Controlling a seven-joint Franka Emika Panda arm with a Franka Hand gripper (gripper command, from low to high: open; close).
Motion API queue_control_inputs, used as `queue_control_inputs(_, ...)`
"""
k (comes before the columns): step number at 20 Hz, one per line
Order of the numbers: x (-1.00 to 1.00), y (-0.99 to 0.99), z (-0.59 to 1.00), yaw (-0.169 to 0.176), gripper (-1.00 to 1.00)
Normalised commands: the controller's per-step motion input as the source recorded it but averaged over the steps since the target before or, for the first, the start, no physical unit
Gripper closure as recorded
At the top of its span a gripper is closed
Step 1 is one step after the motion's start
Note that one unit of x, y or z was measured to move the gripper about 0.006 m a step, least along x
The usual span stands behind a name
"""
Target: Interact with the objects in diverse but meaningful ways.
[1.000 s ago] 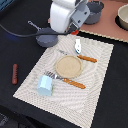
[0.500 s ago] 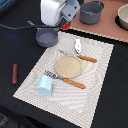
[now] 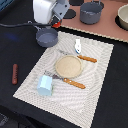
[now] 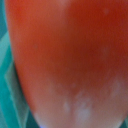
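Wrist view is filled by the round red toy tomato (image 4: 70, 55), so you can't tell if the gripper (image 3: 54, 21) grips it. It sits just above the grey long-handled metal saucepan (image 3: 47, 36); descend off-centre and you'll knock the tomato off the rim.

Red tomato (image 4: 70, 55) looking smooth and a bit shiny, like plastic, with pale soft patch low down. Placemat (image 3: 100, 75) looking like woven cloth, pale, with fine stripes. Round plate (image 3: 68, 65) looking like matt tan wood. Two utensil handles (image 3: 75, 83) looking like orange wood, smooth. Grey saucepan (image 3: 47, 36) and grey pot (image 3: 91, 12) looking dull, like matt metal. Light-blue cup (image 3: 44, 85) looking like smooth plastic. Brown sausage (image 3: 14, 73) looking matt. Worktop (image 3: 15, 45) looking dark, flat.
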Motion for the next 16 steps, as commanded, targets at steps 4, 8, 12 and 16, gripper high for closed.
queue_control_inputs(4, -1.0, 0.3, -0.52, 0.056, 1.0)
queue_control_inputs(8, -0.98, 0.29, -0.51, 0.058, 1.0)
queue_control_inputs(12, -0.71, 0.22, -0.36, 0.056, 1.0)
queue_control_inputs(16, -0.33, 0.14, -0.18, 0.039, 1.0)
